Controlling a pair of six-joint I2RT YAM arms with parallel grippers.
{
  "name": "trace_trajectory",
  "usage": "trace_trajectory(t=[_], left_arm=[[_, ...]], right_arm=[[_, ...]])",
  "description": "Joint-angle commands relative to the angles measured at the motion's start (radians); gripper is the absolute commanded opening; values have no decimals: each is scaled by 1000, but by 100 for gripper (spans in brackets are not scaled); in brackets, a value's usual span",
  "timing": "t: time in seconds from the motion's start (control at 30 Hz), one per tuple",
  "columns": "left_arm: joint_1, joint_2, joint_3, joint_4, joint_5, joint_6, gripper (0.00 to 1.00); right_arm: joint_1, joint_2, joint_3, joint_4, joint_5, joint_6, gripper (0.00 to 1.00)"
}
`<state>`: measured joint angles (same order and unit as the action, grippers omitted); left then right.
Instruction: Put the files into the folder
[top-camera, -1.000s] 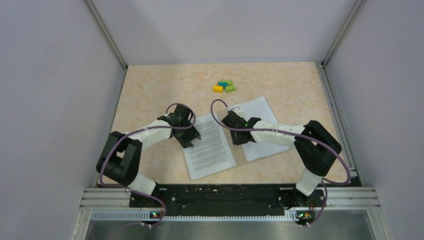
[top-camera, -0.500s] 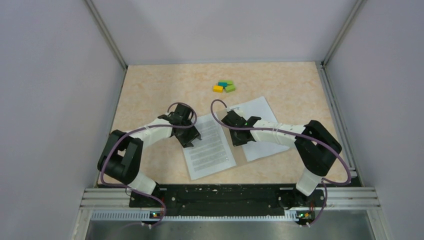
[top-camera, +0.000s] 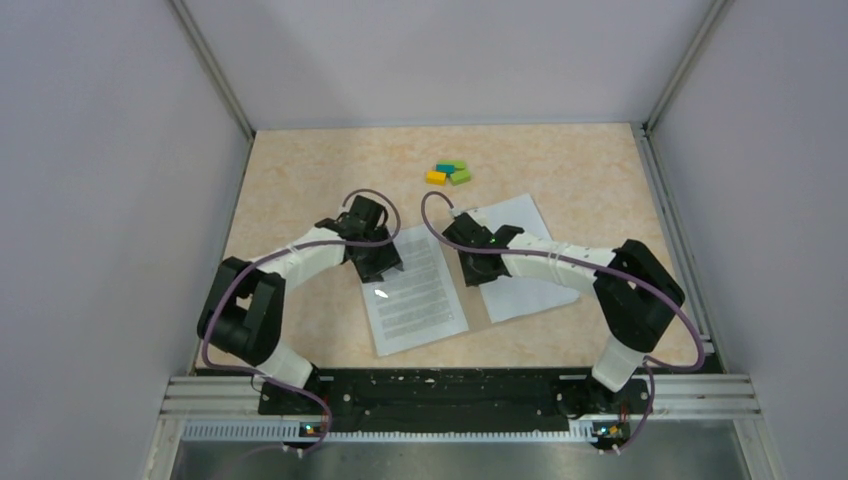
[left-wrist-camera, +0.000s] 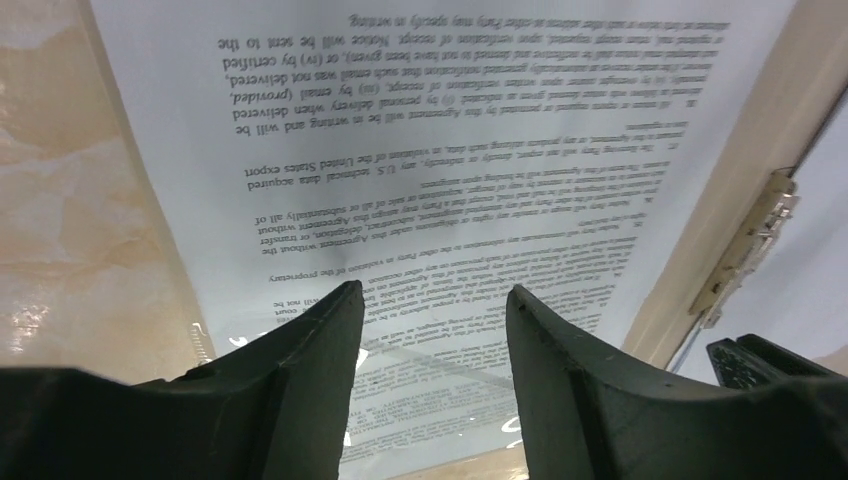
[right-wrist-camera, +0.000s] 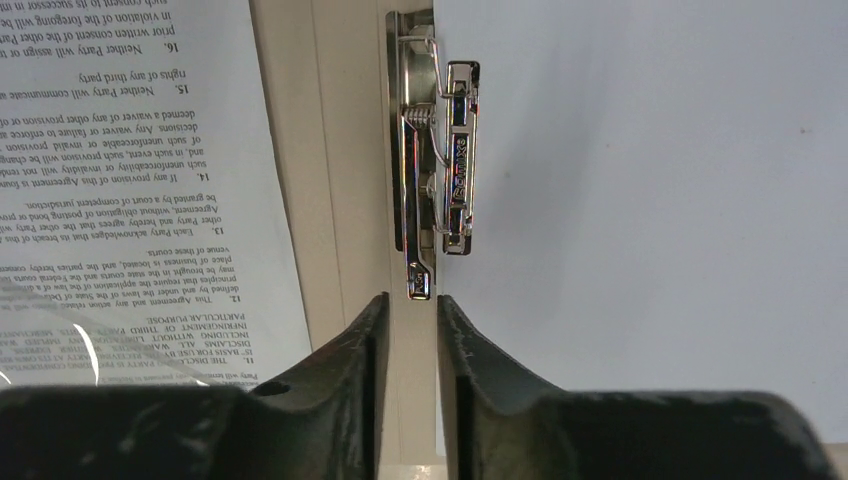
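The top view alone takes in the whole beige marbled tabletop. A cluster of small coloured blocks sits at 12 o'clock of the papers, well apart from both arms. At that size they look like 4, though the count is not sure.

Only the wrist views show the 1 shiny metal spring clip. It sits on the flat tan card folder, which lies near the tabletop's centre and shows as a narrow strip between 2 white paper sheets.

The printed white sheet, dense with numbered black paragraphs, lies flat at 9 o'clock of that strip. The blank-faced white sheet lies at 3 o'clock, its edge touching the clip. How far the folder reaches under either sheet cannot be told.

The left fingers are spread wide and low over the printed sheet's 11 o'clock corner, with nothing between them. The right fingers are parted by a narrow gap only and pinch nothing. In the right wrist view they sit over the folder strip, just at 6 o'clock of the clip.
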<state>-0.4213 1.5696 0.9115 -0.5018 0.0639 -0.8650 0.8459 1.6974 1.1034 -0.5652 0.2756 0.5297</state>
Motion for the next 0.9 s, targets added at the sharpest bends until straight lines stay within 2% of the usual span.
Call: trace_trajectory(t=[0.0, 0.13, 0.4, 0.7, 0.87], left_arm=[[5, -81, 75, -20, 10, 73, 62], [16, -152, 87, -59, -34, 98, 69], [154, -296, -32, -93, 18, 156, 79], [225, -420, -172, -68, 86, 175, 81], [231, -418, -211, -53, 100, 170, 81]], right_arm=[[-9, -42, 51, 4, 44, -15, 28], [-10, -19, 67, 8, 83, -31, 42], [-10, 66, 112, 44, 110, -85, 47], [-9, 160, 134, 60, 129, -94, 46], [-10, 182, 133, 67, 136, -91, 39]])
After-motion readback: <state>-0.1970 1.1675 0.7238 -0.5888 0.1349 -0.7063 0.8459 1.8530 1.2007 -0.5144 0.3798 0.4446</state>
